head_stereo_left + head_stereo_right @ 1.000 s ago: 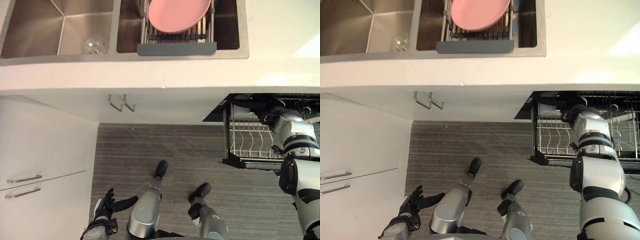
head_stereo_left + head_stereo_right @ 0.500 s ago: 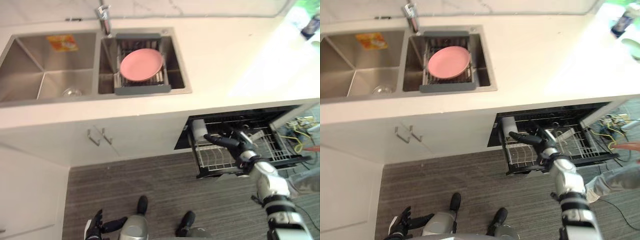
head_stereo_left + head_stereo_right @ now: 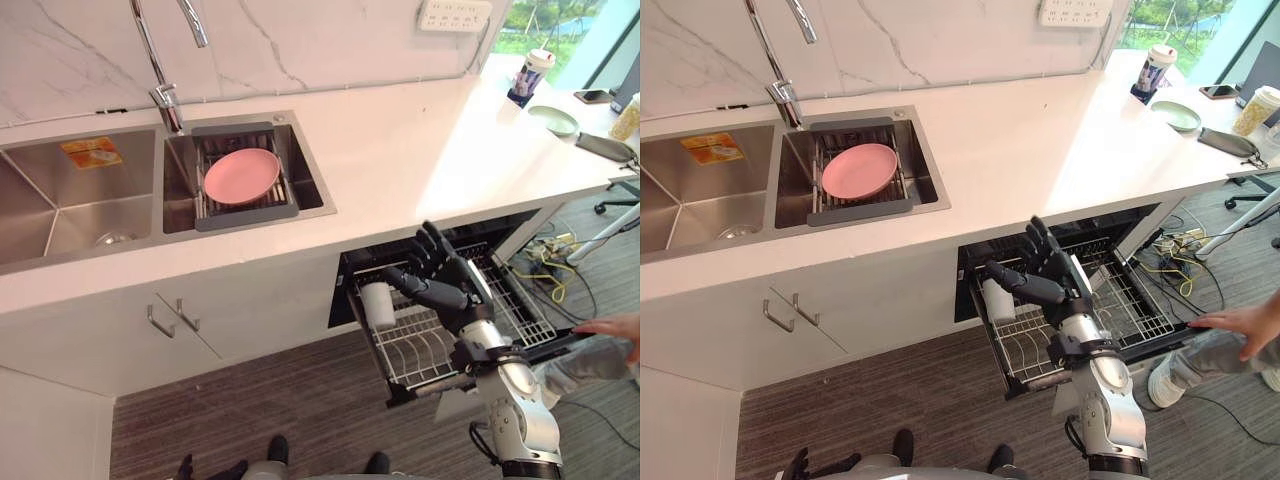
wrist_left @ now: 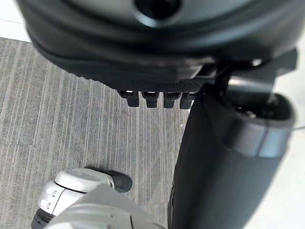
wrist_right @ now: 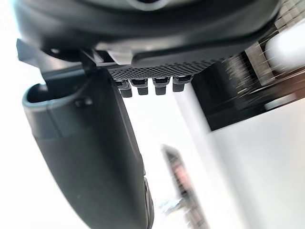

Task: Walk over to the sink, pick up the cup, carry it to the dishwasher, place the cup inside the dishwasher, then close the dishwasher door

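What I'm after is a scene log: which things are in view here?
sink: one, steel, in the counter
tap: one, silver, behind the sink
drain rack: one, dark grey, across the right basin
plate: one, pink, on the drain rack
dishwasher rack: one, wire, pulled out under the counter
cup: one, white, left end of dishwasher rack
cabinet handles: two, silver, below the sink
wall socket: one, white, above the counter
lidded cup: one, white, counter's far end
dish: one, green, beside the lidded cup
person's hand: one, right of the dishwasher rack
right hand: one, dark, open above the dishwasher rack
left hand: one, dark, hanging low
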Controlling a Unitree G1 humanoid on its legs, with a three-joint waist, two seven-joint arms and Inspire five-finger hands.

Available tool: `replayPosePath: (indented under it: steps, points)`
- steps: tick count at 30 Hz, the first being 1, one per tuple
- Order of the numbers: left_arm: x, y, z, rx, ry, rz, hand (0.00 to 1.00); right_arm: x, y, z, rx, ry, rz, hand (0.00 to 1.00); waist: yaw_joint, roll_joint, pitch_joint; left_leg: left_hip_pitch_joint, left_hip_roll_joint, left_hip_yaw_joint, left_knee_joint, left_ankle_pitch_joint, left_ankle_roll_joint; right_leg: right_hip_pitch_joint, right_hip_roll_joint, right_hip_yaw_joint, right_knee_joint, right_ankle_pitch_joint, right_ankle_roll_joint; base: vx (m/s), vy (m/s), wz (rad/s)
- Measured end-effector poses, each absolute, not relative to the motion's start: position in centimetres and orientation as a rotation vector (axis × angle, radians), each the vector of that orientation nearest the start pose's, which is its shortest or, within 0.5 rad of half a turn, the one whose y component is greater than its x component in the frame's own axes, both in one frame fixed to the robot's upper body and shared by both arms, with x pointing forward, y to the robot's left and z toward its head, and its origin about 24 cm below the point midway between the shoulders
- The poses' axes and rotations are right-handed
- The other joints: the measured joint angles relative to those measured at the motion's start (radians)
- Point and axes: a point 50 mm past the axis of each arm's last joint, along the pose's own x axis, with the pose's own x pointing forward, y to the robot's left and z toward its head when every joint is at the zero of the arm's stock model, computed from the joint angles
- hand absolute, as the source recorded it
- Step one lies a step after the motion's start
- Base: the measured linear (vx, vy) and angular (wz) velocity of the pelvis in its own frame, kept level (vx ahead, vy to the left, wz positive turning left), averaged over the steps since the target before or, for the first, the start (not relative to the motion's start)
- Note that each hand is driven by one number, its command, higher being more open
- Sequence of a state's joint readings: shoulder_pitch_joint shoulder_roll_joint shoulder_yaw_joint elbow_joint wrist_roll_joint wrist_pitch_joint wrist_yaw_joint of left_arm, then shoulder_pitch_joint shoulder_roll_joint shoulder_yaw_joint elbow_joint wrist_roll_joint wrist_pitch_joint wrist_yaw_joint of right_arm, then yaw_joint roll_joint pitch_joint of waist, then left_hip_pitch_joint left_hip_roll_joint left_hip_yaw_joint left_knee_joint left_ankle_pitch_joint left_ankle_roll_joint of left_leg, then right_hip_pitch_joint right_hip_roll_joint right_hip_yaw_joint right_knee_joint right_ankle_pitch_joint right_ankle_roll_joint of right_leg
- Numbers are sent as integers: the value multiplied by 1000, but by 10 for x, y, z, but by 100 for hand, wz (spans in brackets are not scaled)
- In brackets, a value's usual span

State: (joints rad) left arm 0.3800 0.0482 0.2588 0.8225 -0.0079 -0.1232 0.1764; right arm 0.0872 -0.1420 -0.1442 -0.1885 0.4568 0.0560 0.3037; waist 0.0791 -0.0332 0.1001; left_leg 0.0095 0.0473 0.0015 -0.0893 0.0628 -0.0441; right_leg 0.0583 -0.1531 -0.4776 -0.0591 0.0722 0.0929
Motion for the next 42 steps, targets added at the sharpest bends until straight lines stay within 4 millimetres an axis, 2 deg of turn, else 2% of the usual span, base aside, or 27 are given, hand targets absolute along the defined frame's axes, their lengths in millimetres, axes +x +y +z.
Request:
replayPosePath:
  steps: [3,4,6,7,8,9,12,14,16,18,19,20,21,22,23,24,25,26,31,33,38,40,42]
  points:
    - [15,226,-148,94,1057,539,100,232,-194,80,289,-187,172,100,9,11,-15,-5,-11,-49,-1,-7,1,30,-9,-63,3,-16,7,27,-2,59]
    - [11,226,-148,104,1063,535,100,233,-195,81,288,-190,152,100,12,13,-26,-13,2,21,-1,-21,19,38,-17,-96,2,-19,12,39,19,75]
    - [11,226,-147,127,1051,527,100,231,-211,85,263,-205,70,100,0,17,-29,-19,43,246,8,-23,28,74,-43,-192,3,-25,28,77,67,123]
    - [11,225,-147,135,1049,520,100,230,-217,86,250,-207,41,100,-2,23,-32,-24,49,280,13,-6,31,83,-50,-219,8,-29,34,88,144,133]
    - [9,222,-148,144,1058,508,100,229,-230,89,226,-214,-10,100,1,35,-39,-22,43,271,6,38,6,94,-59,-254,23,-42,53,87,167,114]
    - [3,220,-149,165,1079,488,100,229,-238,92,227,-227,-50,100,3,36,-39,-24,18,237,5,40,17,108,-83,-265,38,-44,56,91,204,96]
    - [-2,218,-150,183,1101,478,100,236,-234,98,253,-260,-49,100,3,35,-37,-15,-15,224,5,31,34,116,-120,-253,61,-44,58,59,160,29]
    - [0,218,-150,183,1099,476,100,236,-233,97,265,-266,-60,100,1,35,-36,-8,-24,223,4,26,41,116,-136,-248,80,-44,59,27,95,3]
    - [5,217,-151,180,1106,464,100,233,-234,94,277,-260,-99,100,-12,41,-27,10,-30,218,-1,5,49,98,-175,-228,179,-45,60,13,120,4]
    - [11,219,-153,182,1108,451,100,230,-236,91,284,-263,-130,100,-28,48,-14,20,-31,216,-1,-9,63,36,-229,-198,347,-53,33,-2,136,-1]
    - [18,223,-152,188,1097,446,100,229,-234,90,298,-265,-139,100,-38,45,-4,20,-30,217,0,-12,68,-20,-251,-143,449,-56,-46,10,116,-2]
    - [26,229,-151,196,1089,436,100,229,-231,88,316,-262,-140,100,-48,45,6,19,-23,213,1,-13,72,-73,-222,-25,511,-94,-50,19,85,2]
    - [31,230,-151,188,1085,431,100,229,-229,87,322,-258,-142,100,-55,42,11,20,-19,207,1,-10,78,-86,-188,31,522,-123,-32,28,22,22]
    - [41,235,-149,187,1064,429,100,226,-228,84,331,-250,-153,100,-68,36,15,20,-17,188,5,-7,84,-94,-112,122,516,-181,1,26,-25,39]
    - [51,236,-147,193,1039,420,100,223,-229,83,333,-245,-171,100,-72,32,16,21,-18,174,5,-2,93,-93,-38,187,476,-218,12,30,-35,39]
    - [55,236,-146,196,1026,413,100,222,-230,83,332,-245,-179,100,-73,30,15,21,-20,169,6,0,91,-90,-8,204,442,-222,7,41,-51,28]
    - [61,235,-144,207,1003,396,100,220,-231,86,327,-256,-192,100,-73,18,11,20,-36,165,6,4,85,-76,22,202,357,-220,-21,55,-56,14]
    - [64,228,-145,199,997,375,100,219,-233,89,319,-279,-201,100,-73,17,9,18,-52,165,6,7,80,-43,18,204,298,-231,-48,73,-50,11]
    - [61,223,-145,188,989,383,100,212,-244,90,326,-298,-259,100,-73,15,12,35,-46,161,5,2,64,16,34,192,223,-232,-39,68,-88,5]
    - [62,222,-144,206,977,372,100,207,-242,99,343,-344,-251,100,-73,17,10,39,-43,178,5,-5,61,19,38,203,211,-232,-39,28,-37,-15]
    - [60,223,-144,225,975,398,100,200,-237,105,348,-379,-221,100,-73,16,10,61,-43,201,7,-28,60,32,37,231,209,-234,-37,18,7,-16]
    - [61,224,-144,228,973,401,100,198,-237,103,345,-373,-210,100,-73,14,11,35,-40,207,85,-77,54,41,33,236,209,-237,-36,23,12,-11]
    - [55,222,-145,253,988,412,100,197,-235,102,335,-364,-187,100,-71,35,22,-64,15,220,375,-217,55,69,53,244,209,-249,-38,22,7,-12]
